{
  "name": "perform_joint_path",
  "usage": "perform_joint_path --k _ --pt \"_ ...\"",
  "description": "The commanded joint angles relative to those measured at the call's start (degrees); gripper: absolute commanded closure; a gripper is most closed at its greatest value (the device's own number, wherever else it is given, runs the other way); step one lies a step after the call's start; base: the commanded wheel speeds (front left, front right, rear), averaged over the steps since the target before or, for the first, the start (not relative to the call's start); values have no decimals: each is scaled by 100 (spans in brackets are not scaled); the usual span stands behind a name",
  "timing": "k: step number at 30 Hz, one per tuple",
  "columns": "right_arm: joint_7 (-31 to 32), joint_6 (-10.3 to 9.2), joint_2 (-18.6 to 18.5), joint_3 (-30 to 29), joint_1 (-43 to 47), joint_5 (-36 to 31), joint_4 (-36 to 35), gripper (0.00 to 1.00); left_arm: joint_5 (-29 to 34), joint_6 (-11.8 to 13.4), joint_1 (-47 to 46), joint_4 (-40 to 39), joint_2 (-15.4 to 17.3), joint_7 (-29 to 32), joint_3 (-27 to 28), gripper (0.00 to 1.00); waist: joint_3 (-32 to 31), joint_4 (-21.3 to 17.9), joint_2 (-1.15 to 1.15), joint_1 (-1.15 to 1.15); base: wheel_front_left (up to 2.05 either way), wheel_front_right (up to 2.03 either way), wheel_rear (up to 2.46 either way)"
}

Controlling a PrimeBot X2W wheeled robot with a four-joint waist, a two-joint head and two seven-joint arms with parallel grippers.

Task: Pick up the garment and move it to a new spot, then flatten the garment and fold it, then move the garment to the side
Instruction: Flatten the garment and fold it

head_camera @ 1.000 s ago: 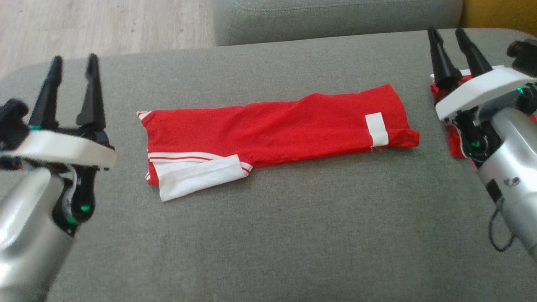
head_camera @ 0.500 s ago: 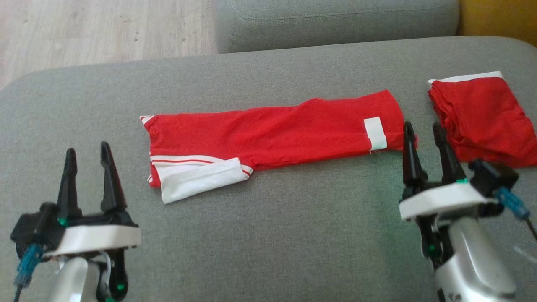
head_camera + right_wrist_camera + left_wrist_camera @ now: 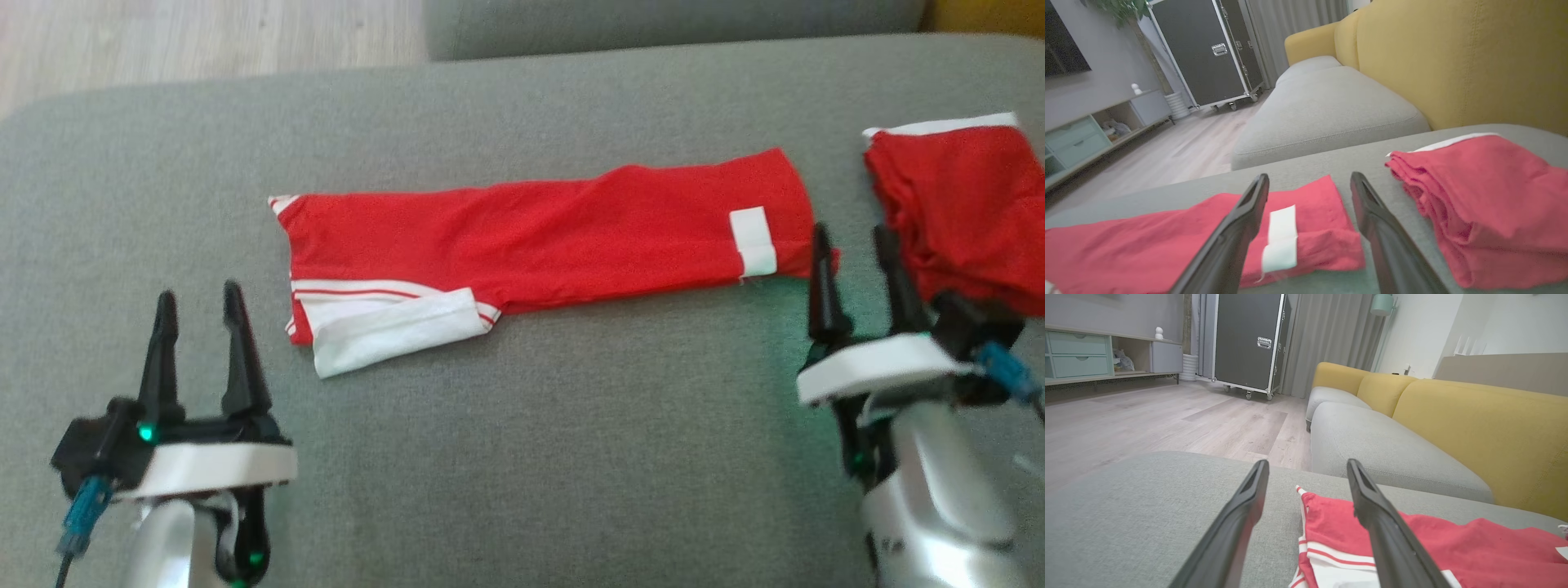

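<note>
The red garment (image 3: pixel 539 237) lies folded into a long strip across the middle of the grey cushion (image 3: pixel 522 474). The left claw (image 3: pixel 199 292) hovers near its white-trimmed end, spread wide and empty. The right claw (image 3: pixel 851 233), equally wide and empty, is just beside the other end, between it and a second folded red garment (image 3: pixel 963 204).
</note>
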Motion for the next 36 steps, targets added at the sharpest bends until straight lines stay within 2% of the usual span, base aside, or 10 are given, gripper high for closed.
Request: perform_joint_path --k 1,5,11,20,21,22,23,28,36 --pt "-51 -5 21 -132 -463 -437 137 0 85 -56 -340 -125 -3 -30 208 0 186 97 0 0 0 0 0" --pt "1 -5 22 -670 -922 -728 831 0 196 -129 -480 7 -74 -30 97 0 402 224 0 0 0 0 0" --pt "135 -5 22 -1204 -1497 -742 1870 0 233 -170 -668 53 -137 -30 41 0 640 381 0 0 0 0 0" --pt "264 -5 22 -1145 -1945 -870 3063 0 241 -182 -807 83 -171 -30 2 0 693 439 0 0 0 0 0" --pt "255 -5 22 -1118 -1988 -878 3166 3 235 -182 -810 83 -172 -30 -3 0 686 434 0 0 0 0 0" --pt "234 -5 22 -1094 -2027 -886 3252 60 231 -183 -810 84 -172 -30 -6 0 674 425 0 0 0 0 0" --pt "192 -5 22 -1059 -2062 -906 3307 100 229 -183 -804 87 -172 -30 -7 0 657 413 0 0 0 0 0" --pt "26 -5 22 -1022 -2143 -1029 3399 100 233 -184 -721 108 -161 -30 4 0 504 292 0 0 0 0 0" --pt "-53 -5 -138 -1456 -1851 -1537 2963 100 253 -184 -520 38 -158 -30 17 0 166 57 0 0 0 0 0"
